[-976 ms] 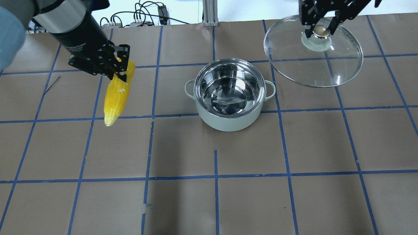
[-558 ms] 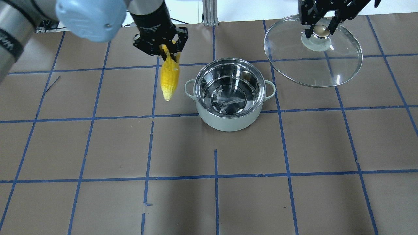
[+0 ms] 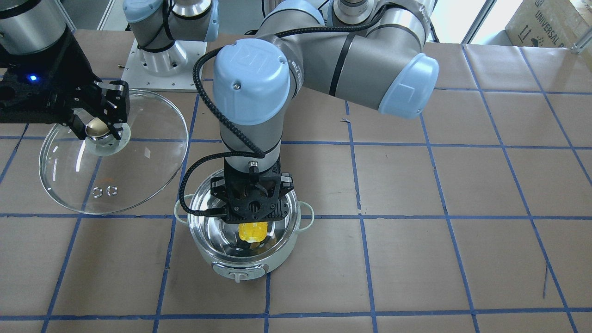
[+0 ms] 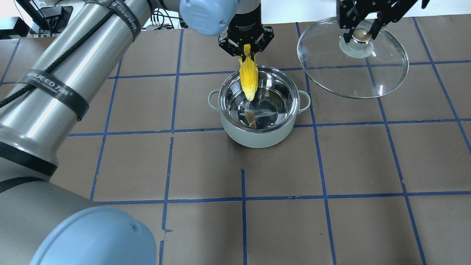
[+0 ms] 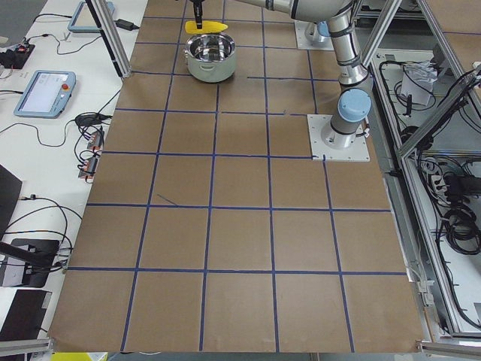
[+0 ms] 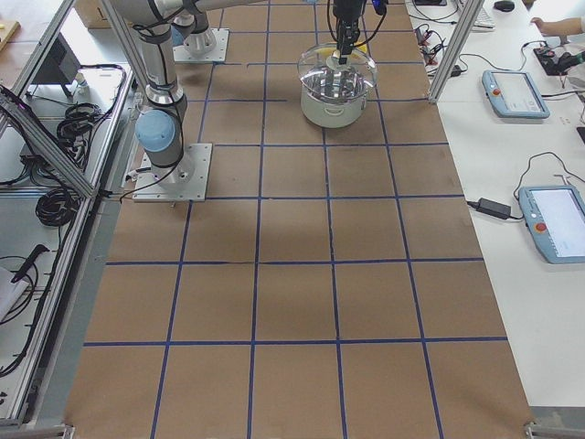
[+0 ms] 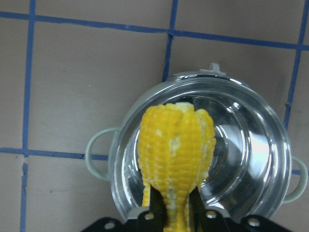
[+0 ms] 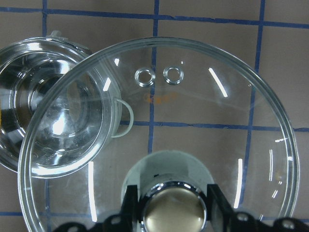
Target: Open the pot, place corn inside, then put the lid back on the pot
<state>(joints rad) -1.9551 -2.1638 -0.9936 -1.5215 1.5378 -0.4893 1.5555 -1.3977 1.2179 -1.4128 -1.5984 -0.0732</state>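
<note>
The pot [image 4: 258, 138] stands open at the table's middle, its steel interior bare; it also shows in the front view [image 3: 277, 259]. My left gripper [image 4: 245, 48] is shut on the corn [image 4: 248, 78], which hangs tip-down over the pot's far rim. In the left wrist view the corn [image 7: 176, 150] hangs over the pot [image 7: 251, 145]. In the front view the corn [image 3: 252, 230] shows below the gripper [image 3: 252, 210]. My right gripper [image 4: 361, 33] is shut on the knob of the lid [image 4: 382, 73], held above the table to the pot's right. The lid [image 8: 203, 121] fills the right wrist view.
The table is brown paper with a blue tape grid [image 4: 243, 198]. My left arm [image 4: 73, 92] stretches across the overhead view's left half. Cables [image 4: 162, 18] lie beyond the table's far edge.
My left gripper has carried the corn to the right, from the table's left side to above the pot's far rim. The right gripper and lid have not moved.
</note>
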